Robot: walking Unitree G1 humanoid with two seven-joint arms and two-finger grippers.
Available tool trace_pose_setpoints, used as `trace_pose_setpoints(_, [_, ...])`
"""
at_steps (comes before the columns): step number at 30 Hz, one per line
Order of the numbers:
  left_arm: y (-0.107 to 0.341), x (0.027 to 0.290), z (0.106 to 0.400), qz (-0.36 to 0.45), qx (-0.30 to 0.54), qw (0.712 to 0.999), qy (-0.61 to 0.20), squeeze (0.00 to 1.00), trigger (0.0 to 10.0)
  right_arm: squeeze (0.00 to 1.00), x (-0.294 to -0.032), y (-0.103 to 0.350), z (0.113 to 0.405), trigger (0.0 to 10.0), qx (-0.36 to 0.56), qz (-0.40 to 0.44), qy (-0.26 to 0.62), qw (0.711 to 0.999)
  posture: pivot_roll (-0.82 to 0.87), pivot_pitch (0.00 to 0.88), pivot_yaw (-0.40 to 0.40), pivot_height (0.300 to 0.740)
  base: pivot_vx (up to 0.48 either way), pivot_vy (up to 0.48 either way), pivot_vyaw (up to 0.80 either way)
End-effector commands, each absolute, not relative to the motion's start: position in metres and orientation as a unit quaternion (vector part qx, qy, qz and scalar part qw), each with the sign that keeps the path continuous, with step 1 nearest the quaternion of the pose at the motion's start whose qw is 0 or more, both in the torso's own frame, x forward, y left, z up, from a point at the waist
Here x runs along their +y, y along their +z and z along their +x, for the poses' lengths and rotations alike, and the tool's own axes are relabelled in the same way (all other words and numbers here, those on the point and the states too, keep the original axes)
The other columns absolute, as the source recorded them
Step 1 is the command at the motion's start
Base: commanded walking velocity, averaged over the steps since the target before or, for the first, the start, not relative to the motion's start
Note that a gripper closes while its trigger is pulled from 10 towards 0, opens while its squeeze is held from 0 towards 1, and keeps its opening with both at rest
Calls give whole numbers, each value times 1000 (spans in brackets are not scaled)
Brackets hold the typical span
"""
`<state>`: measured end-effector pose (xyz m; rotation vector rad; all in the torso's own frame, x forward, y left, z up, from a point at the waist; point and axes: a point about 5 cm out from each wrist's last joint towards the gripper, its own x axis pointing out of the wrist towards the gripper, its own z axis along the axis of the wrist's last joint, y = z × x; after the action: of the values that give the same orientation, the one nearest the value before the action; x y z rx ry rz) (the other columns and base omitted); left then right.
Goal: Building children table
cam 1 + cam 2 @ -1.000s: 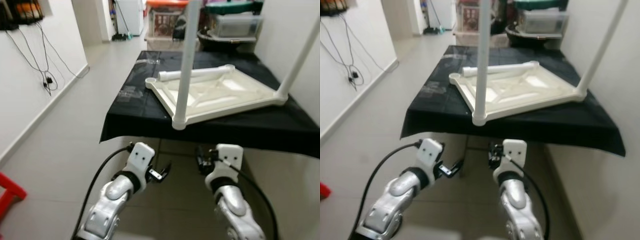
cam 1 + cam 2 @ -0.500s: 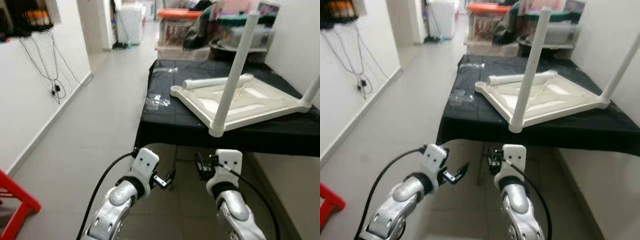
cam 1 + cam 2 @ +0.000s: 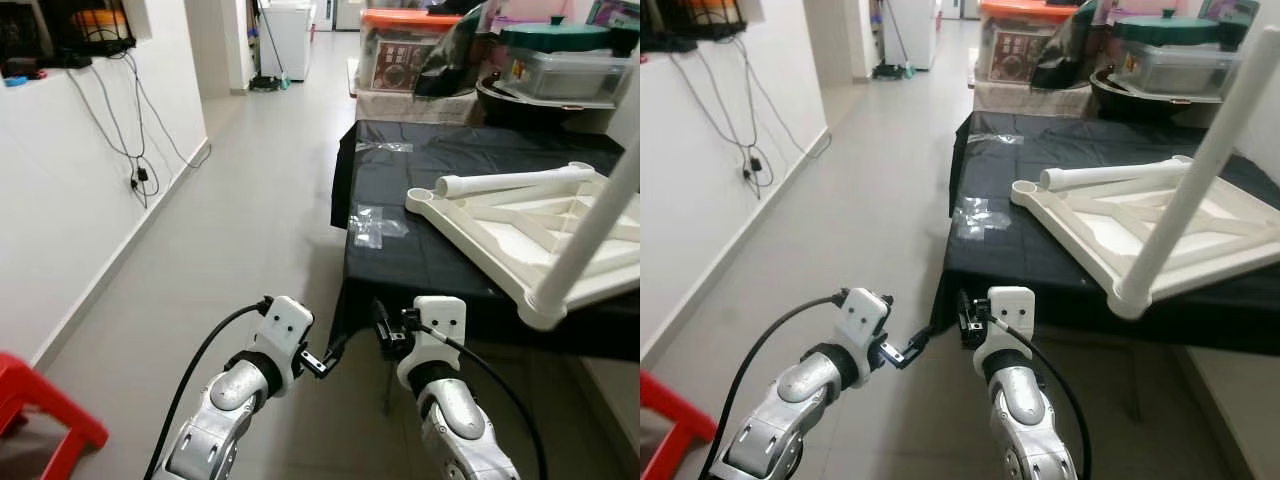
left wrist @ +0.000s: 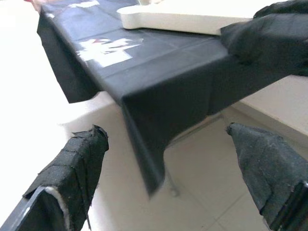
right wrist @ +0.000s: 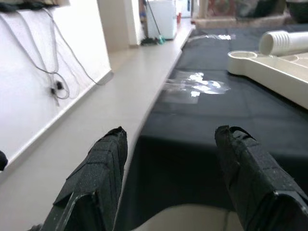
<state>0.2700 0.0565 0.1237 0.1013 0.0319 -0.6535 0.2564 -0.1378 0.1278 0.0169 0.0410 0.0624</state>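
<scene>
Left eye view: table (image 3: 520, 230) upside down on black cloth (image 3: 420, 250), one leg (image 3: 590, 240) standing up, another leg (image 3: 515, 182) lying on it.
Left gripper (image 4: 166, 168): fingers wide, low before cloth corner.
Right gripper (image 5: 168, 159): fingers wide, near cloth edge.
Clear tape: flat on cloth.

A long corridor is floored with pale grey tiles (image 3: 230, 230). A white wall (image 3: 70, 200) is seen along the left, with black cables (image 3: 135, 120) hanging down it from a dark shelf (image 3: 60, 30). A table is draped in a black cloth (image 3: 420, 220). Stacked storage boxes (image 3: 405, 55) are set behind it. A white appliance (image 3: 290, 35) stands at the far end, and a red stool (image 3: 40, 410) at the lower left.
</scene>
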Motion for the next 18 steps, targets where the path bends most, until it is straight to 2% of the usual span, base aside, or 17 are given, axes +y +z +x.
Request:
trace_pose_setpoints(1, [121,58,269,50,21,946,-320,0,10000,0,-136,129,256,10000,16,14,39,999,75,0,-32,740,390,0,0])
trace_pose_setpoints(9, [121,58,268,50,22,945,-322,0,10000,0,-135,129,256,10000,17,17,44,999,79,0,-39,740,412,0,0])
trace_pose_setpoints(11, [121,58,268,51,22,945,-323,0,10000,0,-135,129,256,10000,17,17,45,999,79,0,-39,740,371,-300,0])
trace_pose_setpoints(18, [123,54,265,50,22,944,-326,0,10000,0,-147,137,257,10000,-9,24,15,1000,46,0,-64,740,0,0,0])
